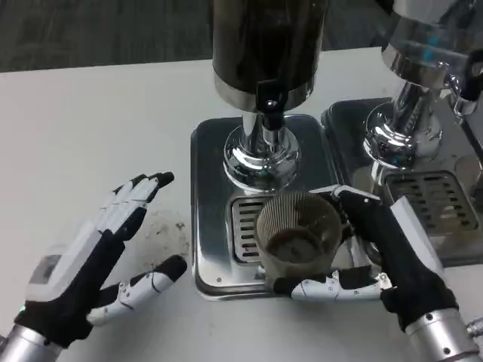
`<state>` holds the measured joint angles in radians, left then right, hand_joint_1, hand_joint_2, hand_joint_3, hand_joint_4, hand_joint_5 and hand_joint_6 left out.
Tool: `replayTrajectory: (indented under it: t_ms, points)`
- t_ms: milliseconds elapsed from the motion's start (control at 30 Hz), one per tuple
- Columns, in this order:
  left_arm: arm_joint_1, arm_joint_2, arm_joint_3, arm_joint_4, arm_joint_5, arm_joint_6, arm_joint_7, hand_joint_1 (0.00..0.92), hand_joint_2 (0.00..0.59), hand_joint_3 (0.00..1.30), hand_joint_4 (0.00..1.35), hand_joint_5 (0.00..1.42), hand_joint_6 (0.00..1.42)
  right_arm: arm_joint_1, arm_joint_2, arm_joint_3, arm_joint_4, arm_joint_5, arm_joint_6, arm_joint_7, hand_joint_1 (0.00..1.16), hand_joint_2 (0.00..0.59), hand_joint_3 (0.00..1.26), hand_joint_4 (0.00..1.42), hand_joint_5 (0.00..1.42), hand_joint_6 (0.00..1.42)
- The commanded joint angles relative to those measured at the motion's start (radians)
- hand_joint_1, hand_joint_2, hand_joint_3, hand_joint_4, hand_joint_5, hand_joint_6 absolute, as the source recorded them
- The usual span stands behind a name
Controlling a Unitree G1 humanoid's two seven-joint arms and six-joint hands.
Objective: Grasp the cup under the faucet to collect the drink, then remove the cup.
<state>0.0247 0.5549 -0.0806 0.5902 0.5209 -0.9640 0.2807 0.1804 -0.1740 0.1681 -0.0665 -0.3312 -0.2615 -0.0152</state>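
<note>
The white surface runs wide under everything, a faint stain on it near the left hand. On it sits a big drink dispenser, its dark tank standing on a shiny chrome pedestal, with a black faucet poking out at the front. Its steel base tray carries a slotted drip grate. A second dispenser of the same kind stands just beside it on the right, on its own tray.

The right hand is wrapped around the cup, thumb along the near side, fingers on the far side. The left hand hovers out over the surface, close to the tray, fingers spread and holding nothing.

The ribbed cup is held near the grate, below and a bit forward of the faucet, with dark liquid showing in its bottom.
</note>
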Motion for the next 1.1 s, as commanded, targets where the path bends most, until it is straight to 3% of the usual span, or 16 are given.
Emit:
replayTrajectory:
  t_ms: [33, 200, 367, 700, 1100]
  points:
    - [0.098, 0.055, 0.028, -0.116, 0.034, 0.025, -0.014, 0.0, 0.193, 0.0, 0.0, 0.0, 0.0, 0.024, -0.003, 0.009, -0.075, 0.008, -0.014, 0.018, 1.02, 0.041, 0.76, 0.8, 0.78, 0.74]
    - [0.219, 0.107, 0.057, -0.239, 0.078, 0.043, -0.024, 0.0, 0.187, 0.0, 0.0, 0.0, 0.0, 0.054, -0.007, 0.018, -0.135, 0.02, -0.022, 0.048, 1.02, 0.04, 0.76, 0.8, 0.78, 0.75]
    - [0.32, 0.125, 0.087, -0.334, 0.115, 0.061, -0.019, 0.0, 0.185, 0.0, 0.0, 0.0, 0.0, 0.073, -0.031, 0.034, -0.175, 0.02, -0.033, 0.082, 1.02, 0.04, 0.76, 0.8, 0.78, 0.75]
    - [0.49, 0.105, 0.162, -0.496, 0.18, 0.164, -0.009, 0.0, 0.176, 0.0, 0.0, 0.0, 0.0, 0.08, -0.061, 0.041, -0.199, 0.064, -0.052, 0.149, 1.02, 0.047, 0.77, 0.8, 0.78, 0.75]
    - [0.513, 0.042, 0.145, -0.518, 0.205, 0.247, 0.018, 0.0, 0.17, 0.0, 0.0, 0.0, 0.0, 0.066, -0.069, 0.053, -0.198, 0.066, -0.058, 0.172, 1.01, 0.056, 0.77, 0.81, 0.78, 0.75]
